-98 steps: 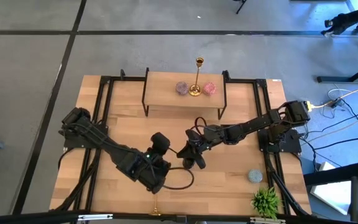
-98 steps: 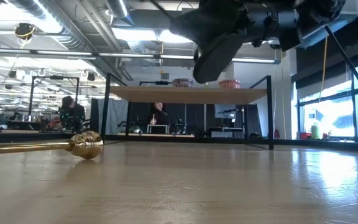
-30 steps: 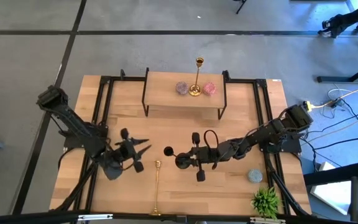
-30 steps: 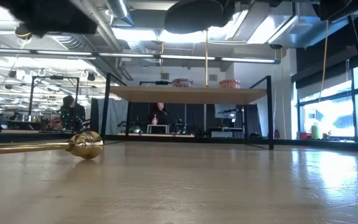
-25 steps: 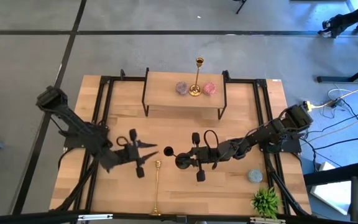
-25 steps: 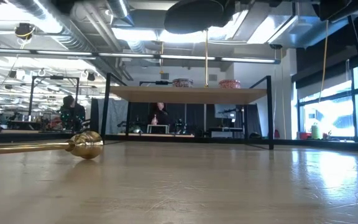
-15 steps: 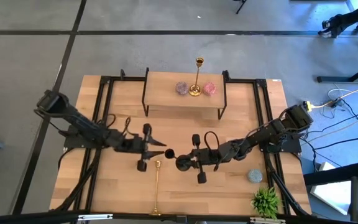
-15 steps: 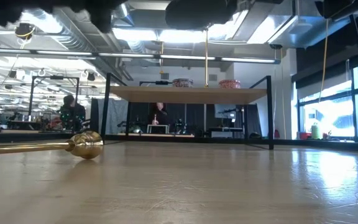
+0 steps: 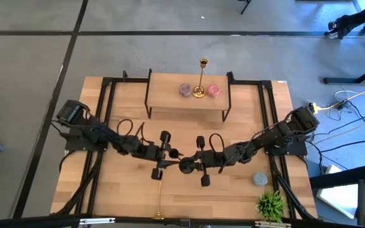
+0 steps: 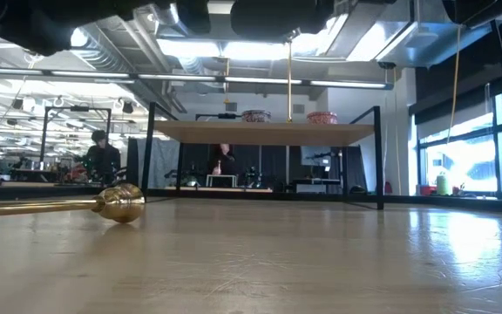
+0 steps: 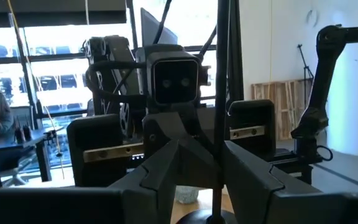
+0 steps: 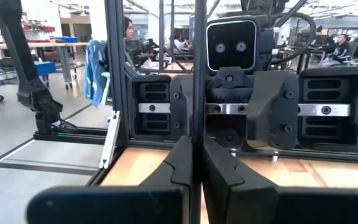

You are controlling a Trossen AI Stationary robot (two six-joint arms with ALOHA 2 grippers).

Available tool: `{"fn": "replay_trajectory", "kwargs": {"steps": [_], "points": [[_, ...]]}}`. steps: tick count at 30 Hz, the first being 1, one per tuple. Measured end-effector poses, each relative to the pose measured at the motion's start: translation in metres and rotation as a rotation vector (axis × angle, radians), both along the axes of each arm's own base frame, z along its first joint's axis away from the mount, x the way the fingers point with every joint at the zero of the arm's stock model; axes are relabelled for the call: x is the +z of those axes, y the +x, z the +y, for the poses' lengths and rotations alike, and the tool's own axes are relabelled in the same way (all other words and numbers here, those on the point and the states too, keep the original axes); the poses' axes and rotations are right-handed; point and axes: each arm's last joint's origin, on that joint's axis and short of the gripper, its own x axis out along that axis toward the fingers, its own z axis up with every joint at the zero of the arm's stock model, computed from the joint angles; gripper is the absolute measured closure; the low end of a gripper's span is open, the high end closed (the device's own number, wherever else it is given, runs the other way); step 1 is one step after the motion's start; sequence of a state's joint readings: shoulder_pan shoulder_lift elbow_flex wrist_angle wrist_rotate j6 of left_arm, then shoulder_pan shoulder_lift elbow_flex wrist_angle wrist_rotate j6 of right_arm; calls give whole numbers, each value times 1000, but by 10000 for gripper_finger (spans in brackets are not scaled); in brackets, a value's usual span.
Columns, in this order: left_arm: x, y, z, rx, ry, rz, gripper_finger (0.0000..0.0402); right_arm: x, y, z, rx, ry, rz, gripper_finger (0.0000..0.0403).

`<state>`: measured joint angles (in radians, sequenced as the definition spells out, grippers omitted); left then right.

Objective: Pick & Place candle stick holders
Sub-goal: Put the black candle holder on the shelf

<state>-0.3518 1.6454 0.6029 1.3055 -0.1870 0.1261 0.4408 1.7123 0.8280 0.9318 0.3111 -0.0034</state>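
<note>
Standing black candle stick holder [image 12: 197,93] pinched in right hand [image 9: 184,163].

you're working in a robotics lab or workshop: a wooden table [image 9: 246,190] stands in a black metal frame [image 9: 108,88] on a bare grey concrete floor [image 9: 170,50], with loose cables [image 9: 353,136] trailing off on the right. across the table, the low view looks into a big open hall with exposed ceiling ducts [image 10: 138,44], strip lights [image 10: 190,48], tall windows [image 10: 460,157] on the right, and people seated at far workbenches [image 10: 103,157].
</note>
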Motion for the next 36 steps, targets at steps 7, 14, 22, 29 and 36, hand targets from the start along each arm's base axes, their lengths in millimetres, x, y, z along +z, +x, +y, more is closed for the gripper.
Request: {"fn": "replay_trajectory", "kwargs": {"steps": [7, 14, 22, 29, 36], "points": [[2, 2, -2, -16, 0, -10, 268, -1, 0, 0, 1, -1, 8, 389], [8, 3, -4, -32, -7, -40, 267, -1, 0, -1, -10, -3, 14, 389], [13, 7, -6, -34, -15, -43, 280, -1, 1, -2, -25, -2, 15, 389], [11, 7, -6, -34, -26, -20, 335, -2, 1, -2, -25, -7, 24, 389], [10, 7, -5, -9, -50, -9, 389, -3, 1, -2, -25, -26, 30, 378]]}}
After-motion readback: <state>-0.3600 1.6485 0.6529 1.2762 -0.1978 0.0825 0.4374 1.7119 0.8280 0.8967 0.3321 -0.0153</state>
